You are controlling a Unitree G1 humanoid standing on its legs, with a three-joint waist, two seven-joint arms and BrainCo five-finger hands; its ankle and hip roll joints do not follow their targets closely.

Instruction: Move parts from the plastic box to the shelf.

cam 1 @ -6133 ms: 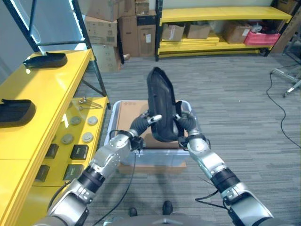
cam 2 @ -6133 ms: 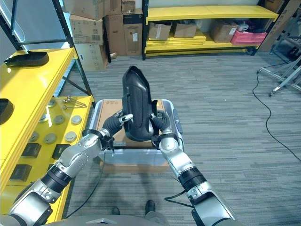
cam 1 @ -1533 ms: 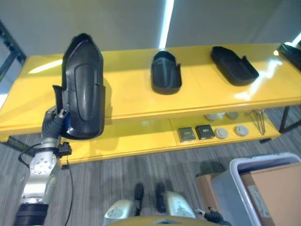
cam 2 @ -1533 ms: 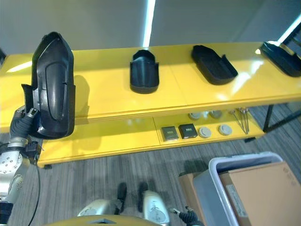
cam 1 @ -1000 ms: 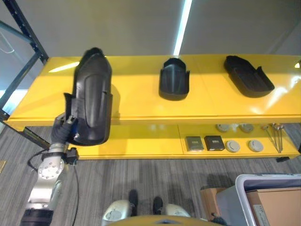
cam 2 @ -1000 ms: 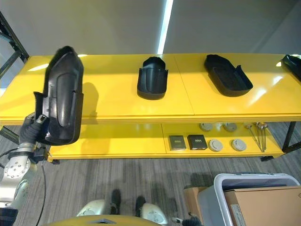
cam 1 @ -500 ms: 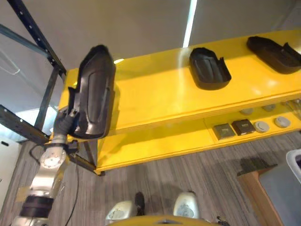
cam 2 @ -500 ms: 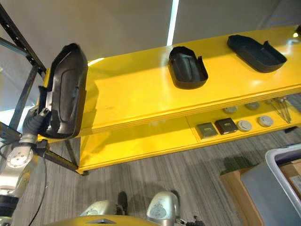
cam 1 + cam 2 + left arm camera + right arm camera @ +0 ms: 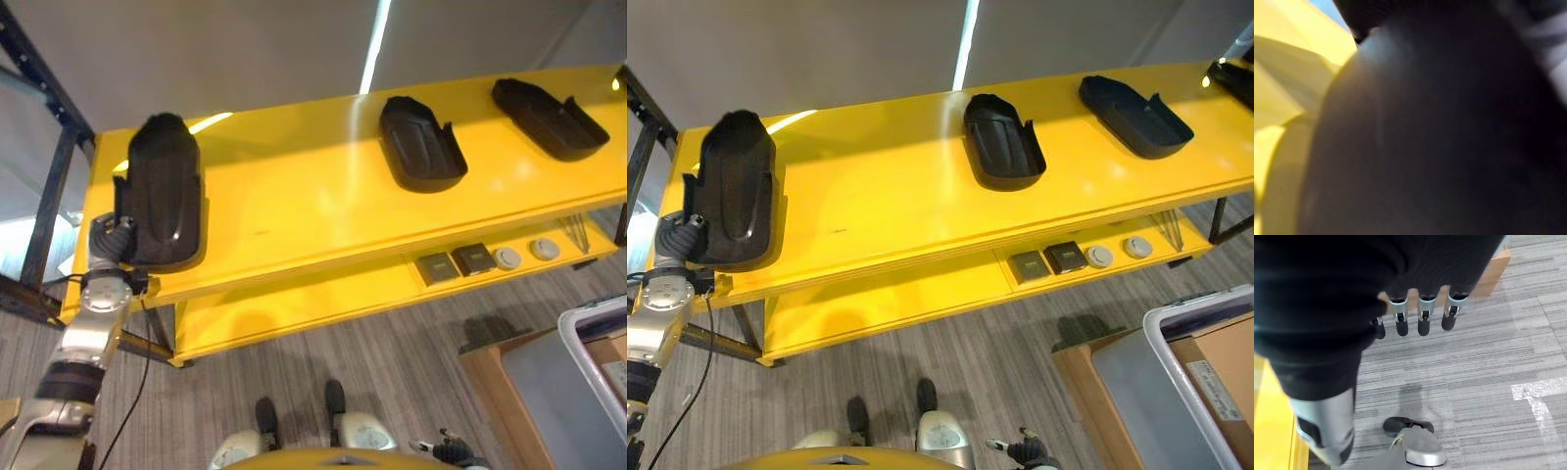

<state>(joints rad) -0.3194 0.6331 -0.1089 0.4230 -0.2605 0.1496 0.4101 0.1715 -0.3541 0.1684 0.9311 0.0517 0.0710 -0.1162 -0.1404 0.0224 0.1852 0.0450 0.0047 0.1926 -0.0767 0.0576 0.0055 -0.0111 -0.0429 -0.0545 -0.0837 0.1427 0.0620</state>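
Observation:
A long black moulded part (image 9: pixel 162 191) lies over the left end of the yellow shelf's top board (image 9: pixel 313 206), hollow side up. My left hand (image 9: pixel 111 241) is shut on its near left edge, at the shelf's front lip. The left wrist view has the part's dark surface (image 9: pixel 1449 137) right up close, with yellow shelf (image 9: pixel 1283 98) beside it. I cannot tell whether the part rests fully on the board. The grey plastic box (image 9: pixel 1176 328) stands on the floor at lower right. My right hand (image 9: pixel 1420 323) hangs over the carpet, fingers relaxed and holding nothing.
Three more black parts (image 9: pixel 421 145) (image 9: pixel 549 116) lie further right on the top board. Small square and round pieces (image 9: pixel 453 262) sit on the lower shelf. A black rack upright (image 9: pixel 44 196) stands at the shelf's left end. Cardboard (image 9: pixel 1225 387) lies in the box.
The view has shifted. My left hand has lowered the black part from a steep tilt to lie flatter over the shelf's left end.

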